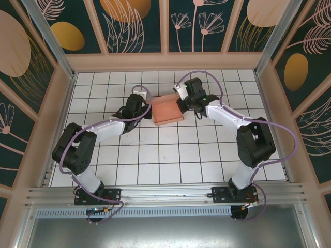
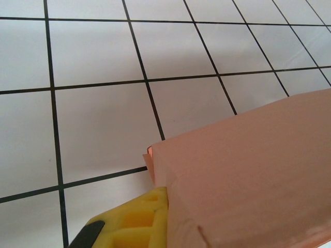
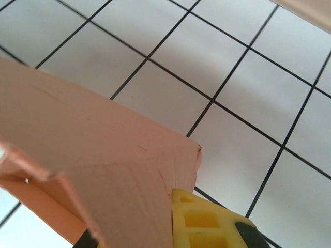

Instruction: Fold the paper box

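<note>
- The paper box [image 1: 167, 109] is held up above the white gridded table [image 1: 170, 160], in the far middle part, between the 2 grippers.
- In the top view it is a salmon-pink shallow rectangle with raised walls, turned slightly off the grid lines.
- The left gripper [image 1: 149, 107] is at the box's left wall, its arm reaching in from the near left.
- In the left wrist view, 1 yellow finger pad [image 2: 135, 221] presses against the pink card [image 2: 248, 175]. The other finger is hidden behind the card.
- The pad sits at the bottom of the frame, left of centre, so the left jaws read as clamped on the box wall.
- A box corner [image 2: 150, 155] sticks out just above the pad, over a black grid line.
- The right gripper [image 1: 181, 103] is at the box's right wall, toward the far corner, its arm reaching in from the near right.
- In the right wrist view, 1 yellow finger pad [image 3: 202, 223] touches the card [image 3: 93, 150]. The second finger is covered by the card.
- The right jaws also read as pinched on the box wall.
- A folded flap edge [image 3: 36, 181] shows at the lower left of the right wrist view.
- Patterned dark panels [image 1: 134, 20] stand around the table on the far, left and right sides.
</note>
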`<state>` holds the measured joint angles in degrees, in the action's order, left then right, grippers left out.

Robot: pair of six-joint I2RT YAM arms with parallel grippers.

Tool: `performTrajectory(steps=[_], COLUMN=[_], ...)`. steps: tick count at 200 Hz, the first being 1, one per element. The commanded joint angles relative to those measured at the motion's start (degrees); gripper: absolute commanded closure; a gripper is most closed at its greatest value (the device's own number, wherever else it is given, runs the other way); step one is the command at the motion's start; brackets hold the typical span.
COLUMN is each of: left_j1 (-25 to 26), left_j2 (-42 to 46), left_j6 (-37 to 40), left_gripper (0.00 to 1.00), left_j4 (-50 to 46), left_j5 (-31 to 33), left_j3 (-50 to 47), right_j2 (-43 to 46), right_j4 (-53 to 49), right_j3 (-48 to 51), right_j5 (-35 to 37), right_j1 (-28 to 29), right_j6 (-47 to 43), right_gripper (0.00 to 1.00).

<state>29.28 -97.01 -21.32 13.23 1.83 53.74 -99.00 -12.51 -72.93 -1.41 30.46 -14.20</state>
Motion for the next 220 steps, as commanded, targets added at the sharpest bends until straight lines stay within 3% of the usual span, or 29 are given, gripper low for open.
performTrajectory(steps=[1,82,163,190,220], left_j1=[0.3,1.3,2.5,2.8,3.1], left_j2=[0.1,-3.4,-5.4,-5.6,-5.3], left_j6=[-1.2,-2.6,-4.2,-4.6,-4.8], left_gripper=[0.97,0.97,0.97,0.97,0.97], left_j4=[-3.3,-7.7,-9.3,-9.3,-8.2], left_j5=[1.9,4.7,6.0,5.6,5.5], left_j3=[1.5,6.6,9.3,9.5,8.5], right_j2=[0.2,-1.3,-2.1,-1.9,-1.2], right_j4=[3.0,4.0,7.2,9.7,14.3], right_j3=[-1.1,-0.8,3.0,4.7,8.3], right_j5=[4.9,8.9,11.1,13.9,15.0], right_j1=[0.6,5.0,5.6,7.1,8.6], right_j6=[9.1,28.7,47.3,51.0,48.8], right_gripper=[1.0,1.0,1.0,1.0,1.0])
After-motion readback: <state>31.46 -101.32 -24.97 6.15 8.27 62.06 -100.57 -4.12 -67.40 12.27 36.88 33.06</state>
